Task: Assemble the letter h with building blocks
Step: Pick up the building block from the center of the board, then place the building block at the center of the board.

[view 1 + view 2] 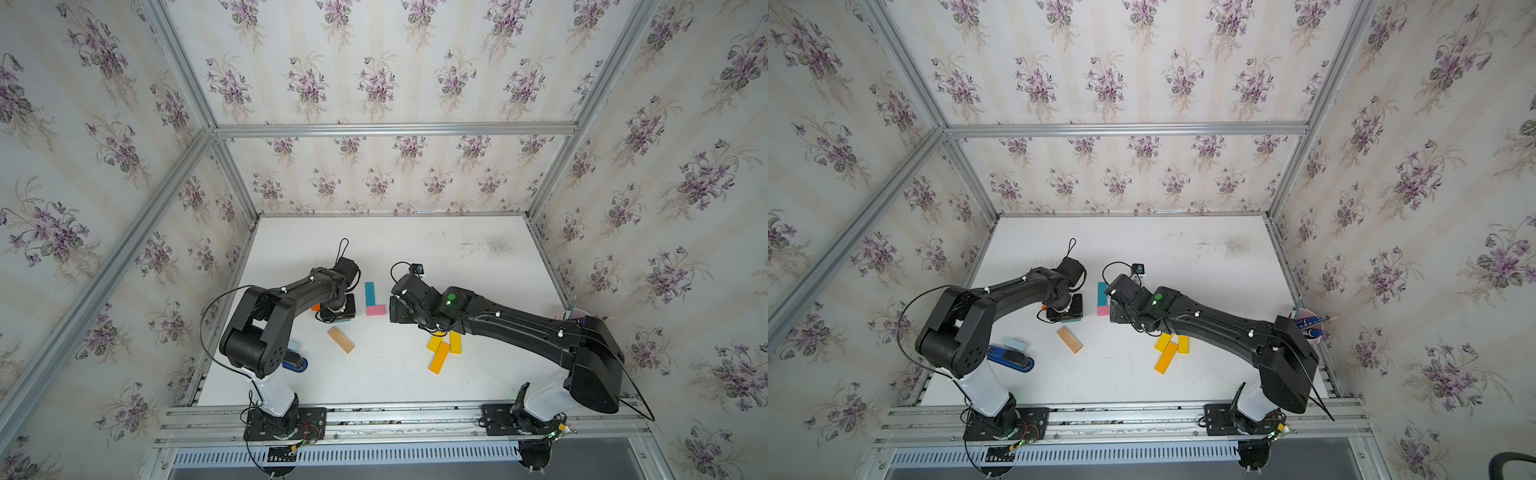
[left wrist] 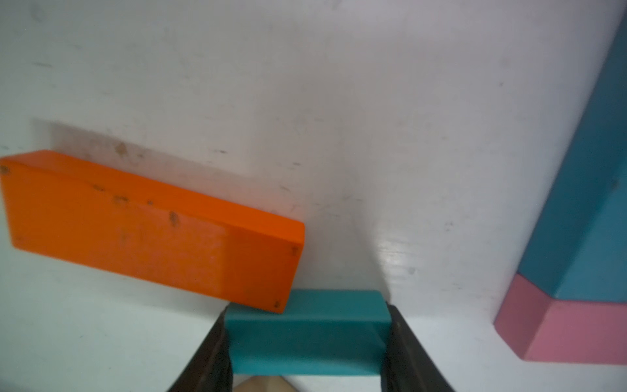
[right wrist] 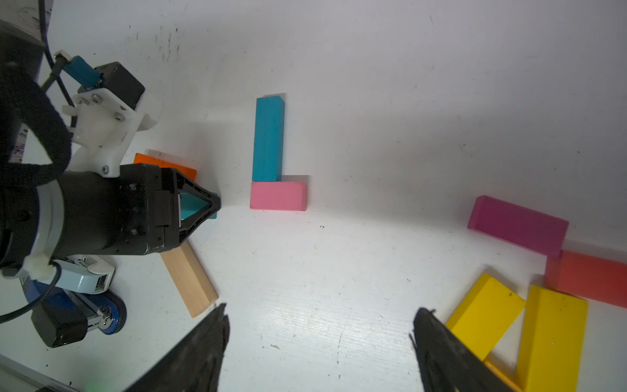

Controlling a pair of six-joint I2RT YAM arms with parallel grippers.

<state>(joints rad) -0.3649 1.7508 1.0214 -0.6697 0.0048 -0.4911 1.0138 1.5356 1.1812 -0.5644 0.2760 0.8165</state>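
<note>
Left wrist view first: your left claw [image 2: 307, 310] is clenched on the short teal block [image 2: 305, 339], one finger pressed against each side, down at the table [image 2: 339, 101]. You cannot tell which way its long axis runs, because the fingers hide too much of it. The orange block [image 2: 152, 227] lies flat just beside it. One corner meets the teal block, and its long axis slants away from the claw.

In both top views the long teal bar [image 1: 369, 294] lies mid-table, its long axis pointing from the robot's side straight toward the back wall. The pink block [image 1: 375, 310] lies crosswise against its near end, touching it and sticking out to the right, so the pair makes an L. The tan bar [image 1: 340, 339] lies on a diagonal nearer the robot, apart from the L.

Your left arm [image 1: 291, 299] reaches forward with its elbow bent and wrist turned down, and the claw is set just left of the L. Your right arm [image 1: 519, 324] stretches in low from the right, ending just right of the pink block.

In the right wrist view your right claw [image 3: 320, 310] is released, fingers spread wide above the table. The yellow blocks [image 3: 485, 315] lie beside it. The magenta bar [image 3: 517, 225] and red bar [image 3: 590, 276] lie beyond, close together.
</note>
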